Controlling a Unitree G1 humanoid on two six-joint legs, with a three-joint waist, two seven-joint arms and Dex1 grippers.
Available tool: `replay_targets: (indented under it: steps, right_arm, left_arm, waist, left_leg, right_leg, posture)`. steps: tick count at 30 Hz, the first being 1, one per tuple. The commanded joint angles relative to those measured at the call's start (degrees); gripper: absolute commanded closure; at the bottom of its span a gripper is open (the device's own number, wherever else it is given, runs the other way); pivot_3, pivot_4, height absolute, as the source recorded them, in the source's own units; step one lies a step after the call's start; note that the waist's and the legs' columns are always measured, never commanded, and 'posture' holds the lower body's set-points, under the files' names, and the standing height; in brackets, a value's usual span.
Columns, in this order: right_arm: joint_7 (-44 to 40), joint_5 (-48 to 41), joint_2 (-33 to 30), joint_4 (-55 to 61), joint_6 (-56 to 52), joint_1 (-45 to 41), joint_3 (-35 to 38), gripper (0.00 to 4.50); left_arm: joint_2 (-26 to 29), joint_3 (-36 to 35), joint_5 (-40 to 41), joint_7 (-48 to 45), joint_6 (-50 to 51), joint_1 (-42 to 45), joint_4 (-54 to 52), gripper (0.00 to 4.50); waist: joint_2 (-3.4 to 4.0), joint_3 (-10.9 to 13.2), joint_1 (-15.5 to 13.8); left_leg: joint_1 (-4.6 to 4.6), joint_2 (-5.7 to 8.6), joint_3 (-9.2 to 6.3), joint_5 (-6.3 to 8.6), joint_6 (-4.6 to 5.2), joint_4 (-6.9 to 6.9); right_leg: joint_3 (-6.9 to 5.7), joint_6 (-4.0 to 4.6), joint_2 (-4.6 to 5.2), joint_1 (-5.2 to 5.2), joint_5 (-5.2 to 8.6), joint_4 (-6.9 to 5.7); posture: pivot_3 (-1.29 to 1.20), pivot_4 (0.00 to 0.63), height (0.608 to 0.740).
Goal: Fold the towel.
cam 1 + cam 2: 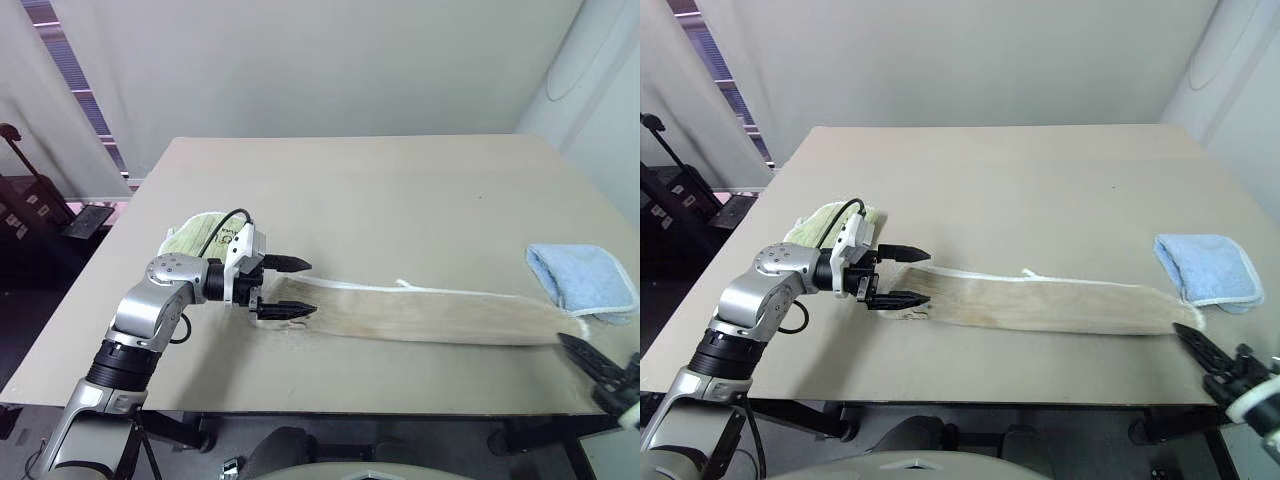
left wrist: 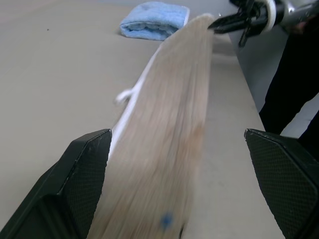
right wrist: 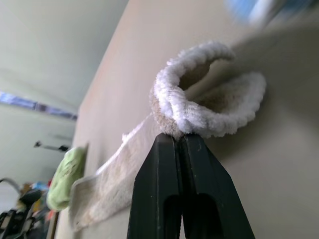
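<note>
The beige towel (image 1: 430, 315) lies pulled out into a long narrow strip across the front of the table (image 1: 380, 180), its white edging along the far side. My left gripper (image 1: 298, 288) stands open at the strip's left end, one finger just past its far edge and one over it; in the left wrist view the towel (image 2: 169, 124) runs out between the two fingers. My right gripper (image 1: 566, 341) is at the strip's right end near the table's front right corner. In the right wrist view its fingertips (image 3: 175, 137) are shut on the curled end of the towel (image 3: 199, 107).
A light blue folded towel (image 1: 585, 280) lies just beyond the strip's right end. A pale yellow-green folded towel (image 1: 195, 235) sits behind my left wrist near the table's left edge. The table's front edge runs close below the strip.
</note>
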State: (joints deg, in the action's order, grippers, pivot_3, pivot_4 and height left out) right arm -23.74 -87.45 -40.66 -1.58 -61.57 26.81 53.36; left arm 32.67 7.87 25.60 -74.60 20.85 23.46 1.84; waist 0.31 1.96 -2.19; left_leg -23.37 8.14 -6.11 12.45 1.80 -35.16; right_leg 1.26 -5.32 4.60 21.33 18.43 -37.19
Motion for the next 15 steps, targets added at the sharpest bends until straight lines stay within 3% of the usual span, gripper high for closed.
replay_targets:
  steps: [1,8,15]
  right_arm:
    - [-2.4,0.1,-2.6,3.2,-0.5,-0.7,1.0,4.46]
    - [-4.4,0.6,-6.8,18.6,-3.3,-2.3,-5.8,4.46]
    - [-4.1,3.2,-10.0,30.1,-3.7,-7.8,-19.7,4.46]
  left_arm:
    - [0.4,-1.3,-0.2,-0.8,-2.7,0.3,1.1,0.00]
    - [0.3,-1.4,-0.8,-1.7,-5.8,0.1,3.8,0.00]
    - [-0.1,-1.2,-1.3,-1.2,-6.5,0.1,4.0,0.00]
  waist:
    - [-0.01,0.0,0.1]
    - [0.03,0.0,-0.1]
    - [-0.17,0.1,-0.2]
  left_leg:
    - [0.00,0.00,0.00,0.00,0.00,0.00]
    - [-0.02,-0.01,0.00,0.00,0.00,-0.02]
    - [-0.07,-0.01,0.00,0.02,0.03,-0.03]
  right_leg:
    - [0.00,0.00,0.00,0.00,0.00,0.00]
    - [-0.01,0.00,0.01,0.01,0.00,-0.01]
    - [-0.02,-0.01,0.02,0.04,0.00,0.08]
  posture:
    - [0.00,0.000,0.740]
    - [0.00,0.000,0.740]
    - [0.00,0.000,0.740]
